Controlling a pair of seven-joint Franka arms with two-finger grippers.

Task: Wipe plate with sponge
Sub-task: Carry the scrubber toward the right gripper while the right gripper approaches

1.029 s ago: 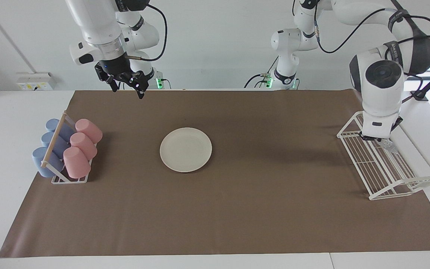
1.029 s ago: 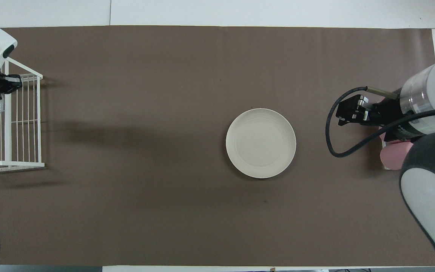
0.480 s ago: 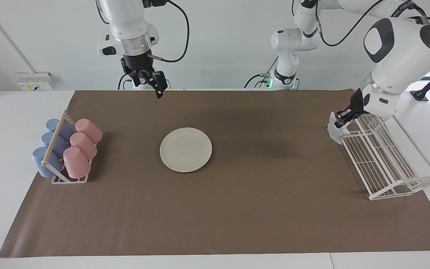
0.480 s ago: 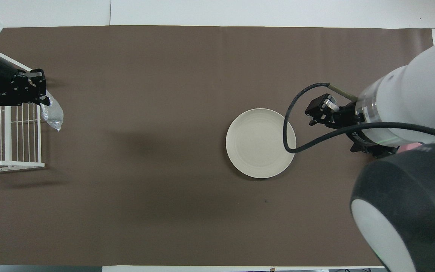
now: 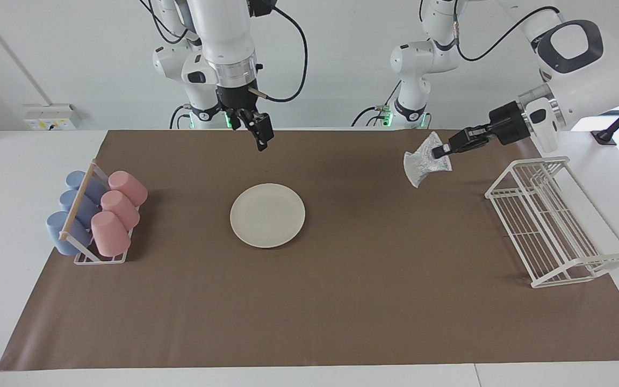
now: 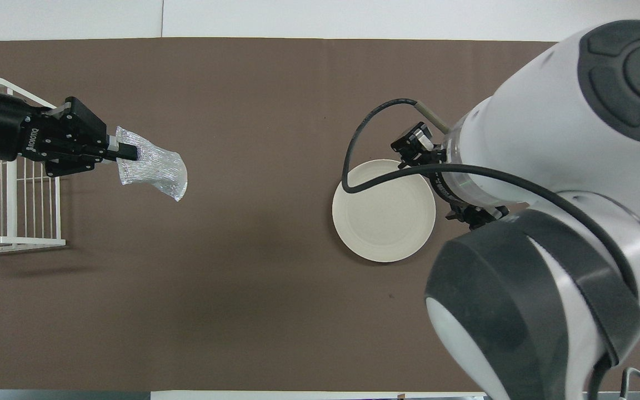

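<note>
The cream-white plate [image 5: 267, 215] [image 6: 384, 210] lies flat on the brown mat at mid-table. The silvery-grey sponge [image 5: 423, 160] [image 6: 156, 171] hangs limp in the air, pinched at one edge by my left gripper [image 5: 438, 152] [image 6: 126, 151], which is shut on it. They are over the mat between the wire rack and the plate, well apart from the plate. My right gripper [image 5: 262, 137] hangs open and empty, raised over the plate's rim on the right arm's side. In the overhead view the right arm covers part of that rim.
A rack of pink and blue cups [image 5: 97, 215] stands at the right arm's end of the mat. A white wire rack [image 5: 551, 226] [image 6: 14, 178] stands at the left arm's end. The brown mat [image 5: 342, 301] covers most of the table.
My left gripper has lifted the sponge out of the wire rack and carried it toward mid-table. The right arm has swung from near the cup rack to beside the plate.
</note>
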